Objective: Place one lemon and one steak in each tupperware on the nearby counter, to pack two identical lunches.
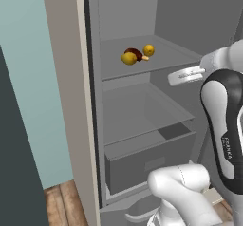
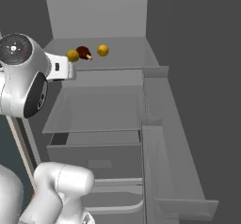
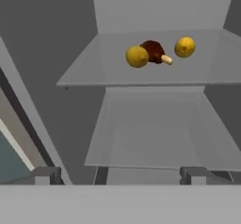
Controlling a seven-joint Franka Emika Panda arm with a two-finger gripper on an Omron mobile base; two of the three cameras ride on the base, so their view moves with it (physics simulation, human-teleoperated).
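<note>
Pincer (image 3: 117,176) agape before fridge shelf (image 3: 117,75) with lemons (image 3: 137,57) and steak (image 3: 153,51).

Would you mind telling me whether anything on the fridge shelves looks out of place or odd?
Nothing looks spilled or damaged. One small oddity: the two lemons and a dark steak lie loose and unwrapped on the upper shelf, bunched together. The shelf below is bare.

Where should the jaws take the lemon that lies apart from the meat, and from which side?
Grip the right lemon across its round middle, coming straight in from the fridge's open front. It sits free on the upper shelf, while the left lemon lies close against the steak.
</note>
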